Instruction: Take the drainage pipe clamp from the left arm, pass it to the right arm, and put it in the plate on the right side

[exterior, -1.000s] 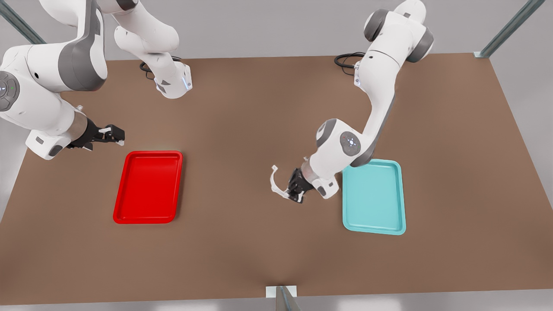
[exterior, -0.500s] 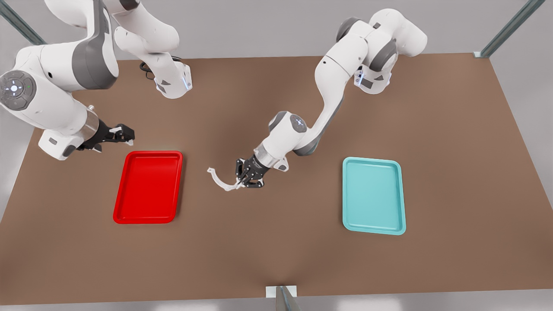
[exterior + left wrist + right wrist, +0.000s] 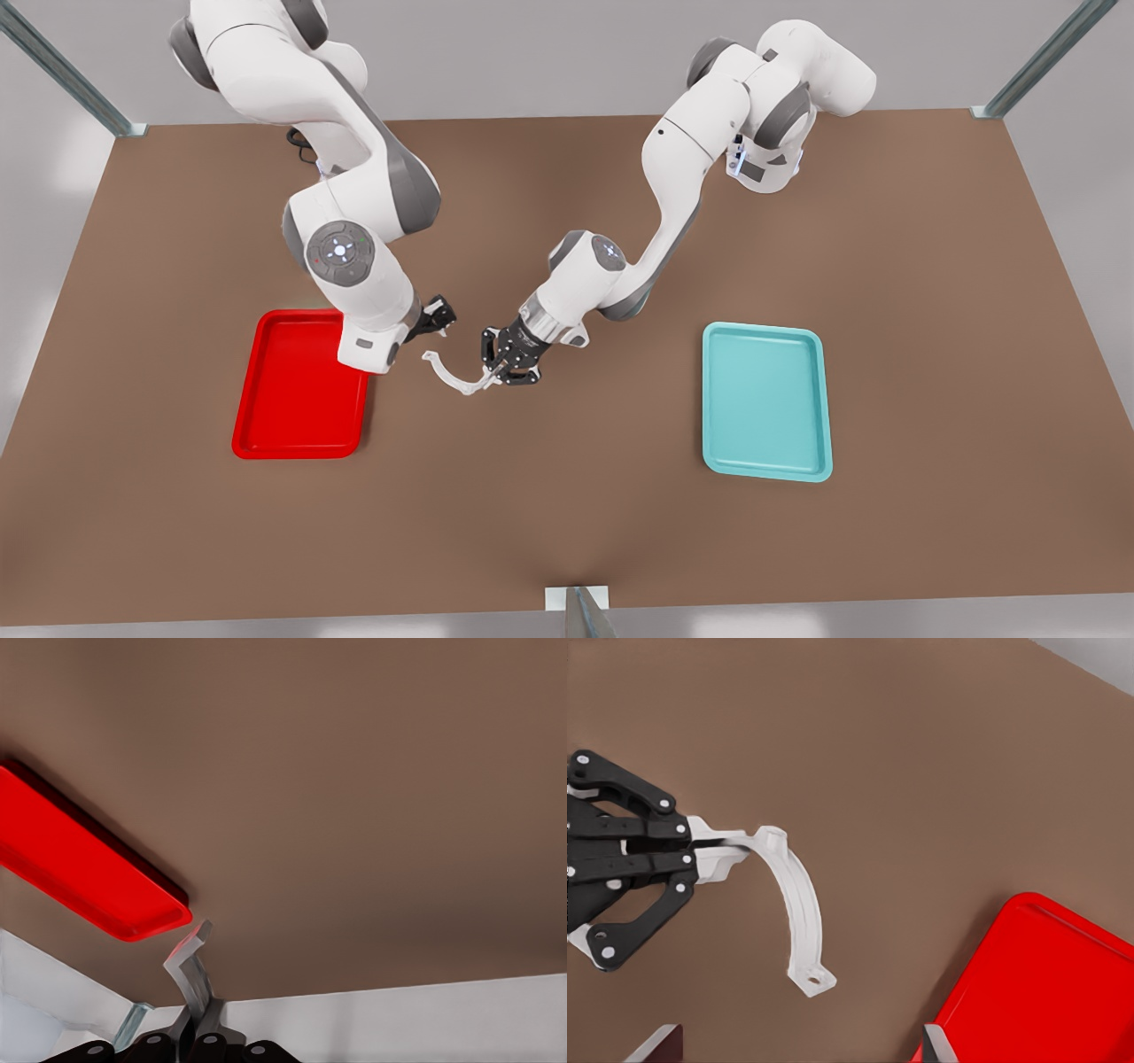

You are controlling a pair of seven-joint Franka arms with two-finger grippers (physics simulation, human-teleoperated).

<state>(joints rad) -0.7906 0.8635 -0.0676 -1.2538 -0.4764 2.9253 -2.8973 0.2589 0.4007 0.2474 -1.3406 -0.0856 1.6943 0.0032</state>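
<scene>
The white C-shaped drainage pipe clamp (image 3: pixel 452 374) hangs above the table's middle, held by one end tab in my left gripper (image 3: pixel 496 372), which is shut on it. That arm reaches in from the front view's right. In the left wrist view the clamp (image 3: pixel 190 970) sticks out from the shut fingers (image 3: pixel 208 1047). My right gripper (image 3: pixel 440 317) is open, just beside the clamp's free end and not touching it. In the right wrist view the clamp (image 3: pixel 799 904) curves out of the left gripper (image 3: pixel 700 855). The red plate (image 3: pixel 292 416) lies at the front view's left, partly under the right arm's wrist.
A teal tray (image 3: pixel 766 403) lies on the brown table at the front view's right. The red plate's corner (image 3: pixel 1045 983) sits near the clamp's free end. Metal frame posts (image 3: pixel 580 611) stand at the table's edges.
The right arm has swung in from the front view's far left to beside the clamp. The left gripper carried the clamp from the teal tray to the middle, then held still.
</scene>
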